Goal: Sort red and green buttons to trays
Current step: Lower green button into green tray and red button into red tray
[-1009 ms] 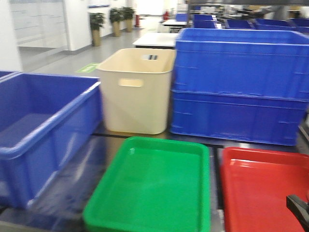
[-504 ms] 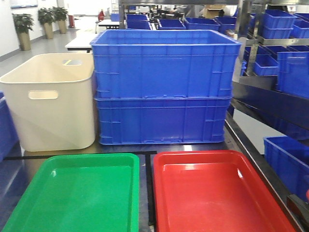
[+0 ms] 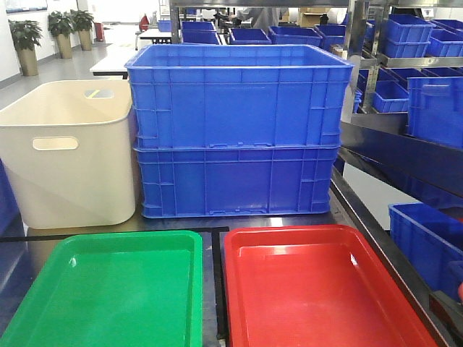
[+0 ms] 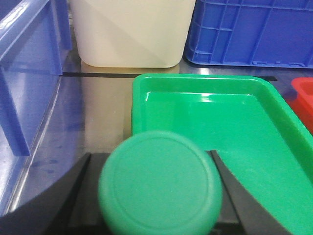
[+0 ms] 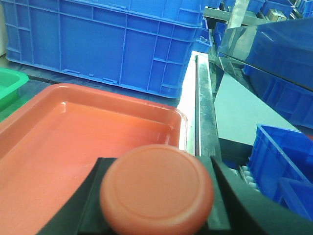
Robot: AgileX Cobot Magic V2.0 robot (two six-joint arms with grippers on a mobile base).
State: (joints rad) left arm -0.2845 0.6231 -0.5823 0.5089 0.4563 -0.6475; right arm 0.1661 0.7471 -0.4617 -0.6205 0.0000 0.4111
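**Front view.** The green tray (image 3: pixel 108 289) lay at the near edge of the bench. The red tray (image 3: pixel 318 289) lay just to its right, across a narrow gap. Behind the green tray stood a cream tub (image 3: pixel 69 155), and right of the tub two stacked blue crates (image 3: pixel 235 130).

**Left wrist view.** The left gripper (image 4: pixel 159 215) was clamped on the green button (image 4: pixel 160 183), with one dark finger (image 4: pixel 63 200) on each side of the cap. The cap hid the switch body. The button was held at the green tray's (image 4: pixel 205 83) near left corner, overlapping the rim.

**Right wrist view.** The right gripper (image 5: pixel 156 215) was clamped on the red button (image 5: pixel 156 188), its cap between both fingers (image 5: pixel 244 196). The button was held at the red tray's (image 5: pixel 73 122) near corner, on the side away from the green tray (image 5: pixel 10 81).
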